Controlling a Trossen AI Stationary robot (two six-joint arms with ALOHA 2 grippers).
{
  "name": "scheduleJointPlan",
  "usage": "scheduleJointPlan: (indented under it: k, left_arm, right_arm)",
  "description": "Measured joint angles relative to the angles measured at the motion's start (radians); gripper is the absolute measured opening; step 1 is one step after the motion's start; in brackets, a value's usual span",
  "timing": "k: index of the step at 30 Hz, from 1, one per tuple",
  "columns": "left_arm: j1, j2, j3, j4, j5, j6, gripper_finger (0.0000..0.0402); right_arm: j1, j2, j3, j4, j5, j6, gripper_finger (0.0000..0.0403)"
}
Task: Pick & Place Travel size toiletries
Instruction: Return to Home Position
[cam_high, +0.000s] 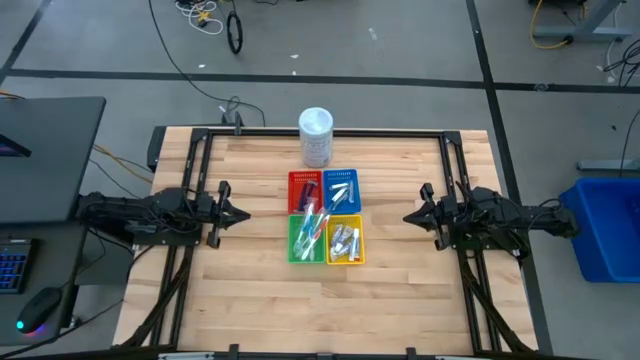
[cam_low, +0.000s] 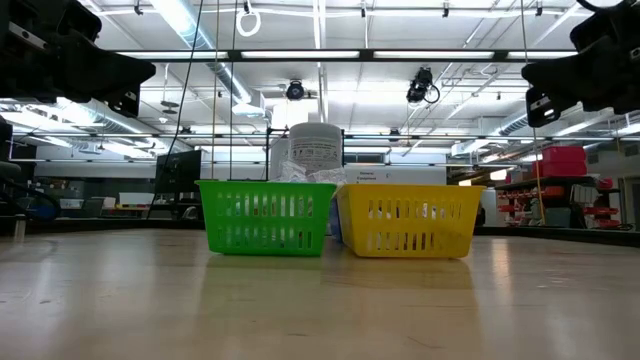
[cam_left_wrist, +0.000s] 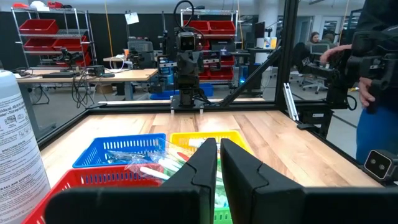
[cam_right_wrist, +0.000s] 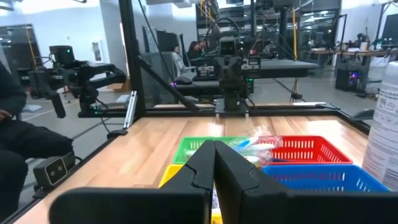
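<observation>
The tub (cam_left_wrist: 18, 143) near the toiletries (cam_high: 343, 240) bears unreadable print.

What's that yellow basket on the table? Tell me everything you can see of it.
The yellow basket is a small square plastic-looking tray with slotted walls. It stands upright on the wooden table as one corner of a block of four baskets, close beside the green basket. Small white tubes lie inside.
</observation>
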Motion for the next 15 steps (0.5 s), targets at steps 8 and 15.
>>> scheduleJointPlan:
  k: [8, 15]
  left_arm:
    - [0.000, 0.000, 0.000, 0.000, 0.000, 0.000, 0.0027]
    - [0.000, 0.000, 0.000, 0.000, 0.000, 0.000, 0.0027]
  right_arm:
    - [0.000, 0.008, 0.000, 0.000, 0.000, 0.000, 0.0014]
    - [0.000, 0.008, 0.000, 0.000, 0.000, 0.000, 0.0014]
